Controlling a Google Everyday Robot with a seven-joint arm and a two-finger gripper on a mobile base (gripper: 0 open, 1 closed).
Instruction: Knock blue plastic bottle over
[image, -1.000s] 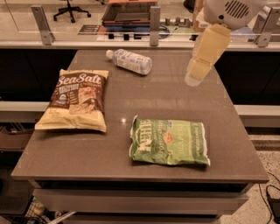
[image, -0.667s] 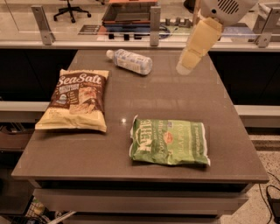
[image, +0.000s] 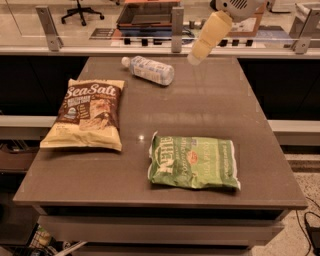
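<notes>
The blue plastic bottle is a small clear bottle with a white cap and pale label. It lies on its side at the far middle of the brown table, cap pointing left. My gripper hangs from the upper right on a cream-coloured arm, above the table's far edge. Its tip is to the right of the bottle and apart from it.
A brown and cream Sea Salt snack bag lies flat at the left. A green snack bag lies flat near the front middle. A rail with metal posts runs behind the table's far edge.
My gripper and arm have moved left and farther back, from over the table's right part toward the far edge near the bottle. The bottle and bags have not moved.
</notes>
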